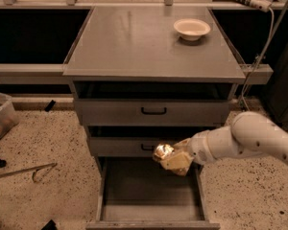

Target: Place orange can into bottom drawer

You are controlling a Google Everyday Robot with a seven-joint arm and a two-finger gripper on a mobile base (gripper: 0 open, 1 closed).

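- Judging by its dents, the orange can (162, 152) looked light, thin-walled and slick, best gripped across its middle
- The claw (173, 160) was closed on the can, which sat at its tip
- The bottom drawer (144, 190) lay open directly below the claw

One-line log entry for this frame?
gripper: shut on orange can | position: at middle drawer front, above open bottom drawer | can: not yet in drawer | bowl: on cabinet top
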